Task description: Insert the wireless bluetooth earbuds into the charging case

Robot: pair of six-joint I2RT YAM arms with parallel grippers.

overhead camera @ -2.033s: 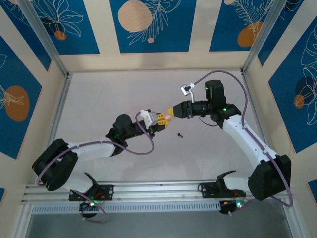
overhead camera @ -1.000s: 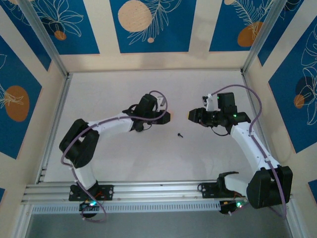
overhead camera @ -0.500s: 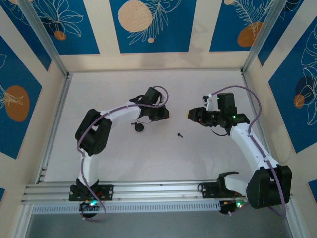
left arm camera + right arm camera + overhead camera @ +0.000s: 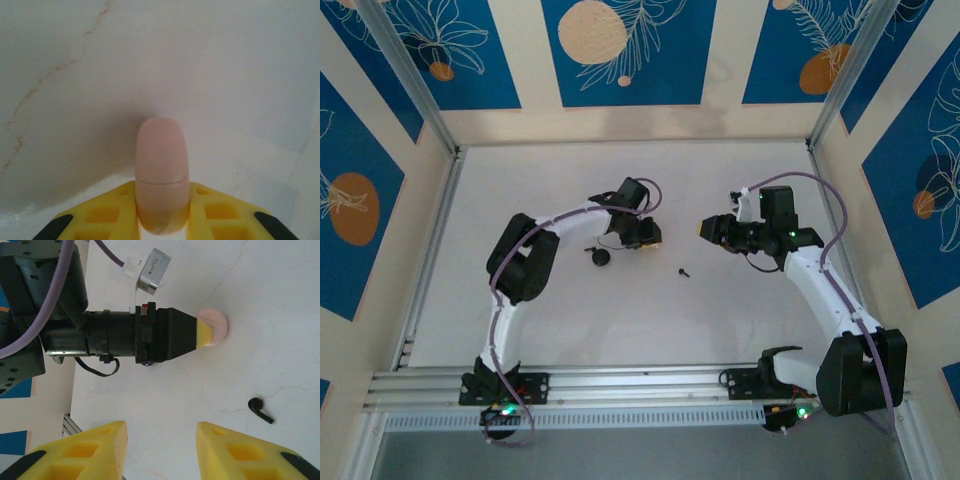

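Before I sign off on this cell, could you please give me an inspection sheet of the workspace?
Surface: white table, faint brownish hairline marks.
Job's things: pink charging case, clamped in the left gripper; one earbud lying loose, outside the case.
Clutter: black round object on the table beside the left arm.
Grippers: left gripper shut on the case; right gripper open, empty.
Cables: purple cable looped along each arm.
Surroundings: blue-and-cream patterned panels, aluminium frame.
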